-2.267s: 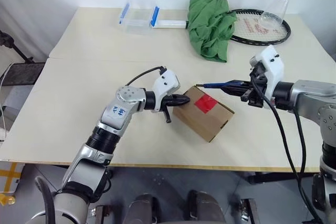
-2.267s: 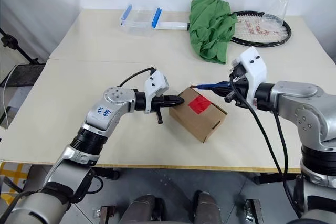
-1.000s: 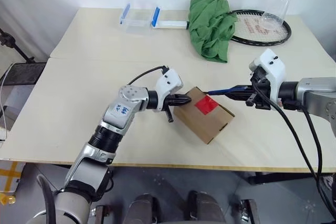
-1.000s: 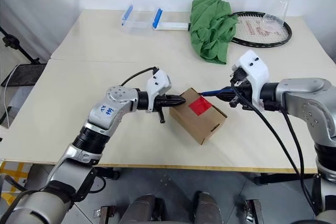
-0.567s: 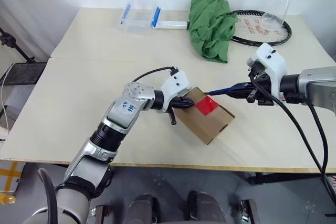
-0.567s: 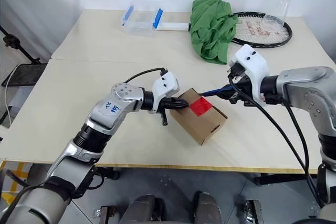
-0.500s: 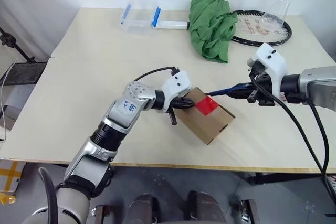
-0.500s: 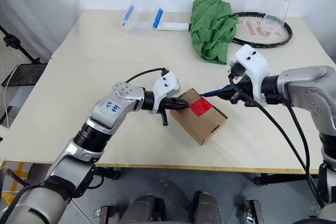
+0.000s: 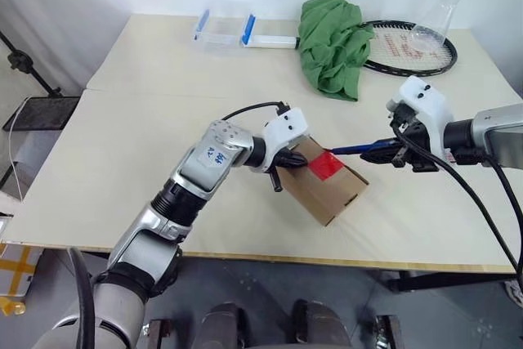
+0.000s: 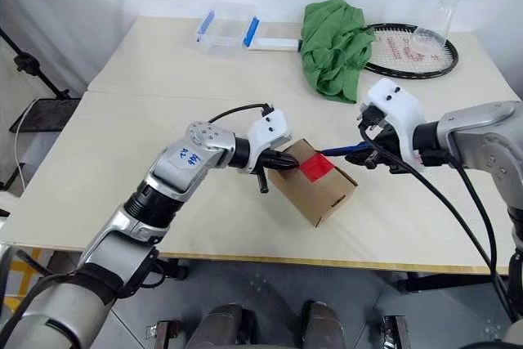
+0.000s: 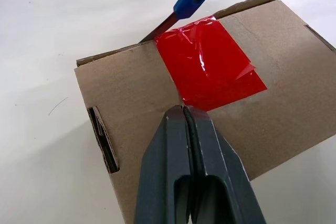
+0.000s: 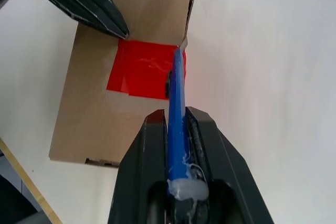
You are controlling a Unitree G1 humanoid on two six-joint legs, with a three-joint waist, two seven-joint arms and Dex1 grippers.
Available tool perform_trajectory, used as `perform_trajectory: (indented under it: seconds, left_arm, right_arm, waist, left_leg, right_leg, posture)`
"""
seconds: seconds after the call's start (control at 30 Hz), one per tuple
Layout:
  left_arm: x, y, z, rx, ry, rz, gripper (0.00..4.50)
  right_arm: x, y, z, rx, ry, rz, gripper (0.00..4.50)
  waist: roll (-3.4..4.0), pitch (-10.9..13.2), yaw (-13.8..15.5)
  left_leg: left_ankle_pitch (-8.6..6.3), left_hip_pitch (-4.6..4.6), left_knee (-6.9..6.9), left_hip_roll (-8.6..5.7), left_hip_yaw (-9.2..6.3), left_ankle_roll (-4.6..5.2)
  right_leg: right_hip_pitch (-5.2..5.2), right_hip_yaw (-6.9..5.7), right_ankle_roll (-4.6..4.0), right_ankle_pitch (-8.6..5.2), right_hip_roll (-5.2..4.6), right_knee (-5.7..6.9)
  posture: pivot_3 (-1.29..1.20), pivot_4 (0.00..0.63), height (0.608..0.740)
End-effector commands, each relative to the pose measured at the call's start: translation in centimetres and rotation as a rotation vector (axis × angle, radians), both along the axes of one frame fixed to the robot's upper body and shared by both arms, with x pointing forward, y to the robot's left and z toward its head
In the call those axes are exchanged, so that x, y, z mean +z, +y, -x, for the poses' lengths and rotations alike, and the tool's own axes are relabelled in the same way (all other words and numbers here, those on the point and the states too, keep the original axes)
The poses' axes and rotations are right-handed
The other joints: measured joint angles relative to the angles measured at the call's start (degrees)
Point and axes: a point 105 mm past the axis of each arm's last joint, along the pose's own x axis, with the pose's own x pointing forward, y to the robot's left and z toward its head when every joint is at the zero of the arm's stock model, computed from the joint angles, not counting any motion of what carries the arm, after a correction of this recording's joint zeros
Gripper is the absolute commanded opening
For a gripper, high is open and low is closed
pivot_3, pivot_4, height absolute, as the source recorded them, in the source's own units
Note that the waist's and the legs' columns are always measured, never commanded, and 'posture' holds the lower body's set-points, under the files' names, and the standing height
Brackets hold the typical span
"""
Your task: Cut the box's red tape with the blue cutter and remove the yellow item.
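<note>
Now the slim blue cutter [image 12: 177, 103] has dropped to the small brown cardboard box's [image 9: 331, 188] edge, its tip at the red tape [image 11: 209, 63]. Right gripper [image 12: 177, 120] squeezes it tight. Left gripper [image 11: 184, 113], fingers pressed together, pushes on the box top near the table's [image 9: 122, 136] front edge.

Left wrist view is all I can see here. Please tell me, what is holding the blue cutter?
Observer: The right gripper, shut on the blue cutter.
Operator: And where does its tip stand?
Observer: At the box's top edge on the right arm's side, at the end of the red tape.
Operator: What else lies on the table?
Observer: At the far side, a green cloth, a racket and a clear container with blue clips.
</note>
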Motion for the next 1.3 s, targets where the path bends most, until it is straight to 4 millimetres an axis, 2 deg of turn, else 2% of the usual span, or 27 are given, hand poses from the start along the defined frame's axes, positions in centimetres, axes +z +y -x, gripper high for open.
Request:
perform_trajectory:
  seconds: [0.03, 0.4, 1.0, 1.3]
  left_arm:
    - [-3.7, 1.2, -0.7, 0.100, 0.082, -0.112, 0.03]
    - [-3.8, 0.8, -0.8, 0.103, 0.088, -0.099, 0.03]
    - [-4.1, 0.9, -1.2, 0.138, 0.105, -0.089, 0.03]
    - [-3.9, 0.7, -1.2, 0.130, 0.101, -0.082, 0.03]
  right_arm:
    - [-0.2, 0.4, 0.9, 0.044, 0.037, 0.016, 0.16]
    - [0.0, 2.1, -0.5, 0.074, 0.046, -0.029, 0.16]
    - [0.0, -0.5, 1.8, 0.101, 0.152, 0.080, 0.16]
    - [-0.3, -0.2, 0.7, 0.096, 0.128, 0.065, 0.16]
  waist:
    - [0.00, -0.01, 0.10]
    - [-0.16, -0.12, -0.26]
    - [-0.16, -0.12, -0.45]
    - [-0.15, -0.12, -0.79]
  left_leg:
    - [0.00, 0.00, 0.01, 0.00, 0.00, 0.00]
    - [0.00, 0.01, 0.39, 0.09, -0.01, 0.00]
    - [-0.03, -0.11, 0.56, 0.06, -0.30, 0.00]
    - [-0.05, 0.00, 0.60, 0.07, -0.59, -0.04]
  right_leg:
    - [0.00, 0.00, 0.00, 0.00, 0.00, 0.00]
    - [0.07, 0.05, 0.01, 0.01, 0.00, 0.17]
    - [0.14, 0.12, 0.01, 0.01, -0.12, 0.13]
    - [0.47, 0.08, 0.01, 0.01, -0.23, -0.05]
  posture:
    - [0.00, 0.150, 0.740]
    - [0.00, 0.150, 0.740]
    - [0.00, 0.150, 0.740]
    - [0.00, 0.150, 0.740]
